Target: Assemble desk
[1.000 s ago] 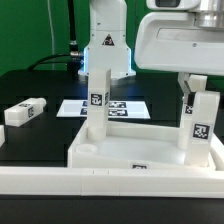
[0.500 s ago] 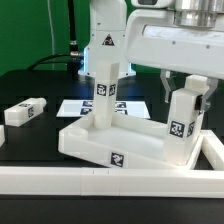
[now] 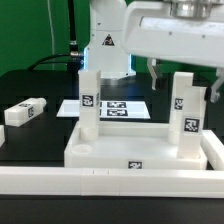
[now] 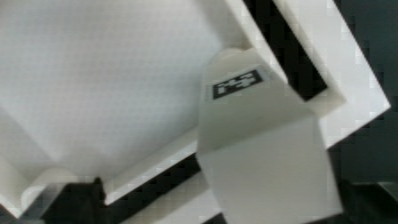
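Your tool hangs just above and behind a right-hand leg in the exterior view. Its fingers look spread wide and apart from the leg, holding nothing, but the view is blurry, so you cannot tell for sure.

The desk top lies flat on the table, pushed against the white bar in front of it. Three legs stand up from the desk top. Another standing leg is at the desk top's far left corner in the exterior view. All point straight up, long way up and down.

One more leg lies on its side, well apart from the desk top, out to the exterior view's left. Its long way runs flat along the table. That loose leg is probably your next pick, so your tool would have to cross over the desk top to reach it.

In the wrist view you see a leg standing over the desk top's rim.
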`<action>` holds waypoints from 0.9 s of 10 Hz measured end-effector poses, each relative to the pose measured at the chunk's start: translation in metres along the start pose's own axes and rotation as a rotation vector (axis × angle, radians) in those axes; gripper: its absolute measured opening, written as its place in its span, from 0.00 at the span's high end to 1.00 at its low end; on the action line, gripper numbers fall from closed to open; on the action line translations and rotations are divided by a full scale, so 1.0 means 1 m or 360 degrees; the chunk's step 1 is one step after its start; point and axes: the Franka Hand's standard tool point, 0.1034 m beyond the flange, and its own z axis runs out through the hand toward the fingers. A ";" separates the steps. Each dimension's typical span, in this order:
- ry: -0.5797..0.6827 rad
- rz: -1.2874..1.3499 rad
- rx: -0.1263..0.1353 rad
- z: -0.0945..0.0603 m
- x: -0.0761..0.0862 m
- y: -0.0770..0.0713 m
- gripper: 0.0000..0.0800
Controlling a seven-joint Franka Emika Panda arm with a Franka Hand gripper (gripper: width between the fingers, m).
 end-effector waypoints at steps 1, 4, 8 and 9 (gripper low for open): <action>-0.0018 -0.0031 0.0027 -0.014 -0.005 0.013 0.19; -0.0031 -0.0224 0.0051 -0.042 0.024 0.080 0.19; -0.0027 -0.0221 0.0044 -0.041 0.031 0.088 0.19; -0.0027 -0.0222 0.0043 -0.041 0.030 0.088 0.19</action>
